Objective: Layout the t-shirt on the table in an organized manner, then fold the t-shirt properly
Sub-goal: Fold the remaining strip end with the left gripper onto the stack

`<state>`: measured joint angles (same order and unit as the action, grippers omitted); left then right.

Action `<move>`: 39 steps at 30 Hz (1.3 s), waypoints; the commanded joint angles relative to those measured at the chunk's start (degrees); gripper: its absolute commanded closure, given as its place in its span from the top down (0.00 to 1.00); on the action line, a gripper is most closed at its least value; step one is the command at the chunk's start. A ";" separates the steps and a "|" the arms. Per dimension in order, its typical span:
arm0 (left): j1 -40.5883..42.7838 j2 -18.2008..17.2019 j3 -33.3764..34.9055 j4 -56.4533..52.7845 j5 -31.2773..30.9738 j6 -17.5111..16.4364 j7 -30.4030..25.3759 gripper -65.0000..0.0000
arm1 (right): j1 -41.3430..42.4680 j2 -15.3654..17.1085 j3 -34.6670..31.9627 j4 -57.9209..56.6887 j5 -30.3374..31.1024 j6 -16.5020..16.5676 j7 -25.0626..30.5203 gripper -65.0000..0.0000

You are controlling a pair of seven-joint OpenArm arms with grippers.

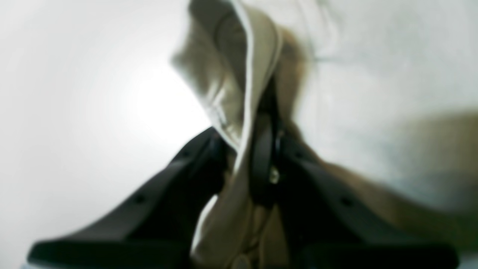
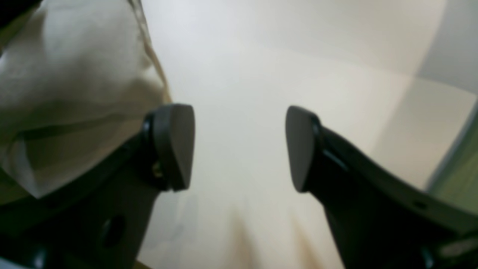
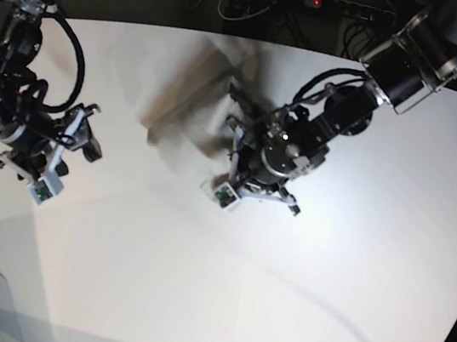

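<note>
Right gripper (image 2: 240, 147) is seen at the table's (image 3: 191, 303) left edge, fingers spread wide, nothing held. Blurred t-shirt (image 3: 198, 89) is bunched at the far centre. Its hem is pinched in the left gripper (image 1: 244, 160), fingers clamped.

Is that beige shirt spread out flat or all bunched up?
Bunched up. The light beige-grey cotton t-shirt hangs in gathered folds, pinched in the left end effector; in the base view it blurs above the white table.
</note>
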<state>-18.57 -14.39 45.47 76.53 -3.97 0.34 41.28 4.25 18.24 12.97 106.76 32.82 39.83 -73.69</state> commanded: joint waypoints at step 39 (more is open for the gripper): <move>-1.78 15.67 2.57 -14.69 59.75 -30.10 -13.98 0.00 | 0.72 0.62 0.43 0.71 0.54 0.17 1.12 0.60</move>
<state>-20.05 1.43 48.01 62.28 56.18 -28.25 26.79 4.08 18.11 12.99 106.72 32.64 39.83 -73.67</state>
